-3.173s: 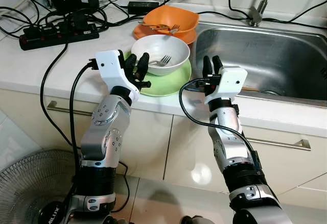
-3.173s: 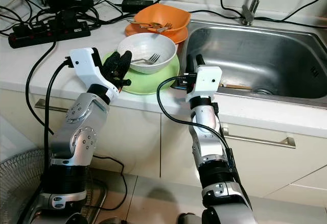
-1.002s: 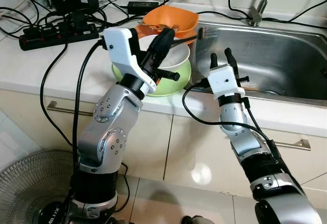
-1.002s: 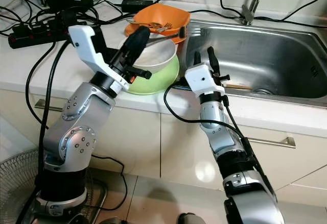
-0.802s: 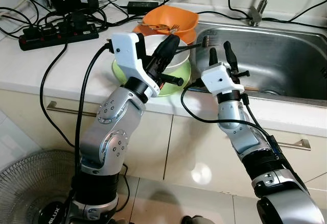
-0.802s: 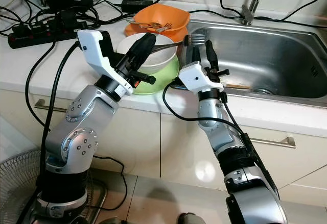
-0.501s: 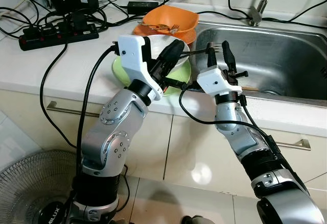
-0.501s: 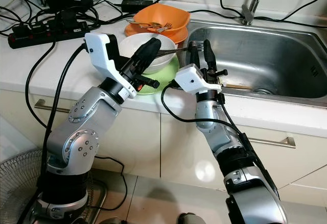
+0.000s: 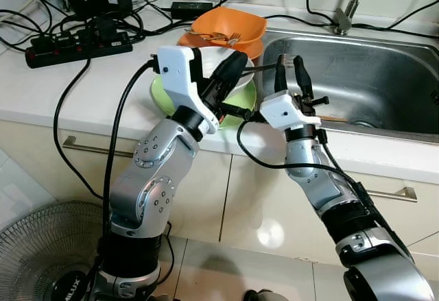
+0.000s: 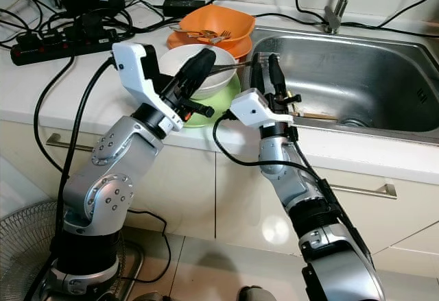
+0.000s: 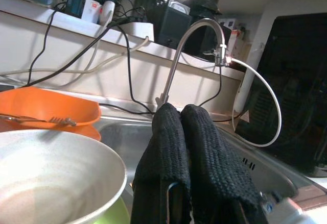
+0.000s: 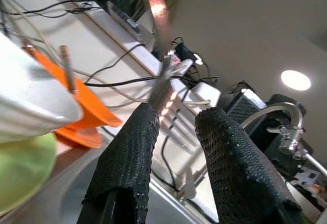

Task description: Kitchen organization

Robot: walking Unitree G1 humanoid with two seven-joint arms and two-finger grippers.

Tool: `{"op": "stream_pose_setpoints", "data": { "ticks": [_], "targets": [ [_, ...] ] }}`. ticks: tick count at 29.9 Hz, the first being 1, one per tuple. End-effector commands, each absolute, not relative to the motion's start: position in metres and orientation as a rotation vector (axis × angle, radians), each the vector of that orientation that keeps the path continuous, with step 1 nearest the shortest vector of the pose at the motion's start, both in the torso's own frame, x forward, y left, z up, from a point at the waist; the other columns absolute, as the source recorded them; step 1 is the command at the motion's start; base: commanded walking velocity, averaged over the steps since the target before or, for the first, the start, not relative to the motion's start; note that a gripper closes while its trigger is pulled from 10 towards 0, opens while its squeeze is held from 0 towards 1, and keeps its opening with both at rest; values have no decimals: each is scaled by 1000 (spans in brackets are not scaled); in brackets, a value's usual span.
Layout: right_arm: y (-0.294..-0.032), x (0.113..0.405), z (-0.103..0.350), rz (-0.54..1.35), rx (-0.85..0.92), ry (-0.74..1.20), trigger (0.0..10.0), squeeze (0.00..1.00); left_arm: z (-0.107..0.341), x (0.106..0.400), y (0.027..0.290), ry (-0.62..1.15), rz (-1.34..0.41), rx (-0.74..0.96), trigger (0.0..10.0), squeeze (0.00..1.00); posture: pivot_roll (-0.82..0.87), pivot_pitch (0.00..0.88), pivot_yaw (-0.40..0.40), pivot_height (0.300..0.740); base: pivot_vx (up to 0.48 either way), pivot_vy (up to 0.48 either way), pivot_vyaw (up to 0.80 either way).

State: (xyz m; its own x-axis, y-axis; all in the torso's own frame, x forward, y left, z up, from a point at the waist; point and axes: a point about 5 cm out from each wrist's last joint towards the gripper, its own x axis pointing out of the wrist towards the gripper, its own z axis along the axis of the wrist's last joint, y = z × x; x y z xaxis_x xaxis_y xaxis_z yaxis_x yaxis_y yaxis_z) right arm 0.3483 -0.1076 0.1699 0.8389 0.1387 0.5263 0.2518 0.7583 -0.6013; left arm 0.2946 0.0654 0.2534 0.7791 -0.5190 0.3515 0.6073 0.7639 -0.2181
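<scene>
The left gripper (image 9: 235, 62) is raised over the white countertop (image 9: 62, 81) with its two black fingers pressed together on the handle of a silver metal fork (image 9: 264, 65). The fork runs out level from those closed tips toward the stainless steel sink (image 9: 357, 75), its tines ending right at the right gripper (image 9: 288, 68). In the left wrist view the two knitted black fingers (image 11: 204, 152) sit flat against each other with no gap to speak of.

The right gripper stands upright at the sink's near edge, fingers parted — a clear gap between them in the right wrist view, where the blurred silver fork (image 12: 161, 81) lies against the inner side of one black finger (image 12: 130, 157). The other finger stands apart from the fork, so the jaws are around the tines rather than clamped on them.

Just behind and below the left fingers sits a white ceramic bowl (image 9: 214, 57), resting on a light green round plate (image 9: 163, 94). Beyond the bowl, further from both grippers, is an orange bowl (image 9: 230, 25) stacked on an orange plate, with more forks (image 9: 216, 37) lying in it. A black power strip (image 9: 75, 46) and a tangle of black cables lie well off on the left gripper's outer side.
</scene>
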Motion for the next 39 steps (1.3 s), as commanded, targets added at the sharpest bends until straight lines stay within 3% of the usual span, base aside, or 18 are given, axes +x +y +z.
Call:
{"op": "stream_pose_setpoints", "data": {
  "ticks": [1, 39],
  "targets": [
    [-103, 345, 168, -33, -711, -590, 10000, 0, 260, 295, 64, -308, -625, -329, 10000, 0, 19, 58, 0, 732, 0, 0, 0],
    [-80, 334, 181, 87, -641, -653, 10000, 0, 243, 296, 62, -208, -671, -235, 10000, 0, 16, 51, 19, 732, 0, 0, 0]
  ]
}}
